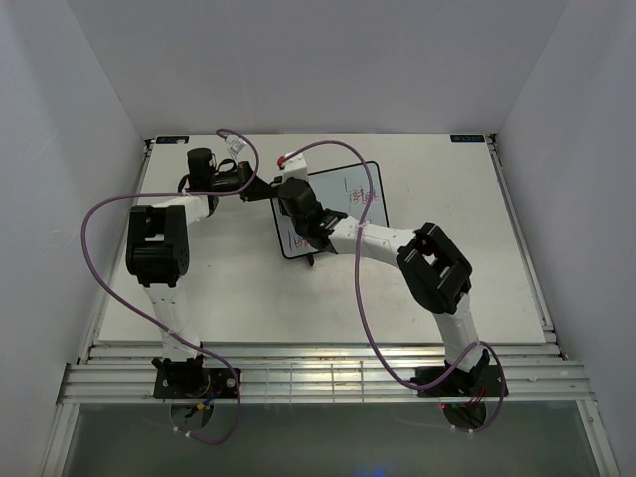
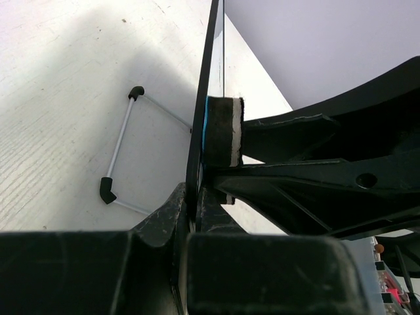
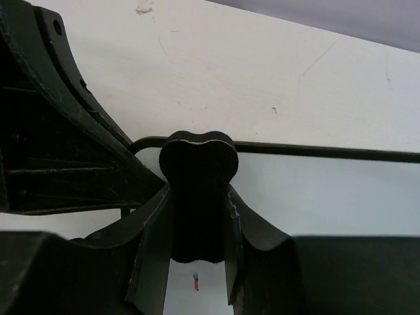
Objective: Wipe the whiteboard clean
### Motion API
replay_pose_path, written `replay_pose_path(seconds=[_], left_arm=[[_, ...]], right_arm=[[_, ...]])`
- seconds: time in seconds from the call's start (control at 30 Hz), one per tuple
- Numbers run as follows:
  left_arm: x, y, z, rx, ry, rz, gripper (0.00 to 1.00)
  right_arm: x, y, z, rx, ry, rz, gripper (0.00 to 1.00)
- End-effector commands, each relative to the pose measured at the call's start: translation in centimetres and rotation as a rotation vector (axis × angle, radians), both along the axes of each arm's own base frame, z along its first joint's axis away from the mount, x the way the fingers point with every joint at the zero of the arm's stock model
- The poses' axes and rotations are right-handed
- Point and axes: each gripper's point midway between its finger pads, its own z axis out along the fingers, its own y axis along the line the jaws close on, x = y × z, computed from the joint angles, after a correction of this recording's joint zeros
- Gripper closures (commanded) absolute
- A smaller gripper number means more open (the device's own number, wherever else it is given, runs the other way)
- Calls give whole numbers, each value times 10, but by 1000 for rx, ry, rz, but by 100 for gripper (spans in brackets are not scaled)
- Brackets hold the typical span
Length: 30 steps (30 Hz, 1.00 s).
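The whiteboard (image 1: 343,194) has a thin black frame and is propped up at the middle back of the table, with red handwriting at its right (image 1: 370,197) and lower left. My left gripper (image 1: 266,186) is shut on the board's left edge; the left wrist view shows the board edge-on (image 2: 205,72) with the jaws clamped on its frame (image 2: 195,207). My right gripper (image 1: 291,191) is shut on the black bone-shaped eraser (image 3: 199,161) and holds it against the board's face (image 3: 328,193) near the top left corner. The eraser's felt side (image 2: 223,131) touches the board.
The board's wire stand foot (image 2: 121,154) rests on the white table behind the board. A small red mark (image 3: 195,283) shows on the board below the eraser. Purple cables (image 1: 99,214) loop over both arms. White walls enclose the table on three sides.
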Motion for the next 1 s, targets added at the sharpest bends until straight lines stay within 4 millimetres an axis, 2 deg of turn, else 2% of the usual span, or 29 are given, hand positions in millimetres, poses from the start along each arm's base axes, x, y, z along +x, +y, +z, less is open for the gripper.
replay_pose_path(seconds=[0.0,0.03,0.07,0.1,0.13,0.17,0.23,0.3,0.43,0.47,0.5,0.57,0.6,0.63,0.67,0.7,0.8,0.83,0.9,0.93,0.97], left_arm=[[-10,-11,16,22,-180,-60,100],[-10,-11,17,22,-181,-60,100],[-9,-11,16,23,-180,-58,100],[-9,-11,15,24,-178,-56,100],[-8,-11,16,25,-180,-55,100],[-8,-11,15,25,-177,-53,100],[-8,-11,13,25,-172,-53,100],[-7,-11,13,26,-171,-50,100],[-7,-11,14,26,-172,-50,100],[-8,-11,15,25,-172,-51,100],[-7,-11,14,25,-172,-50,100],[-8,-11,14,24,-172,-52,100],[-8,-11,15,25,-175,-52,100],[-8,-11,14,25,-172,-53,100],[-8,-11,14,25,-174,-52,100],[-8,-11,14,25,-172,-52,100],[-9,-11,16,25,-177,-53,100],[-10,-11,17,25,-180,-53,100],[-10,-11,18,25,-183,-53,100],[-10,-11,19,25,-184,-53,100],[-10,-11,19,25,-184,-53,100]], right_arm=[[-5,-39,-33,-35,76,-108,92],[-8,-59,-52,-48,109,-143,92],[-11,-69,-56,-48,119,-154,92],[-14,-71,-46,-5,106,-139,92],[-20,-74,-50,-8,109,-133,92],[-30,-81,-65,-28,134,-120,92],[-44,-72,-66,1,146,-80,92],[-58,-66,-78,2,163,-35,92],[-80,-20,-74,33,151,98,92],[-84,-9,-79,11,155,144,92],[-81,7,-62,33,128,163,92],[-89,31,-56,21,115,242,92],[-89,46,-40,44,91,266,92],[-88,52,-35,42,86,277,92],[-87,54,-40,22,99,285,92],[-84,58,-32,28,89,282,92],[-69,42,-38,-6,97,243,92],[-60,26,-46,-22,111,210,92],[-52,4,-46,-32,108,164,92],[-45,-22,-54,-58,118,119,92],[-43,-35,-59,-64,124,99,92]])
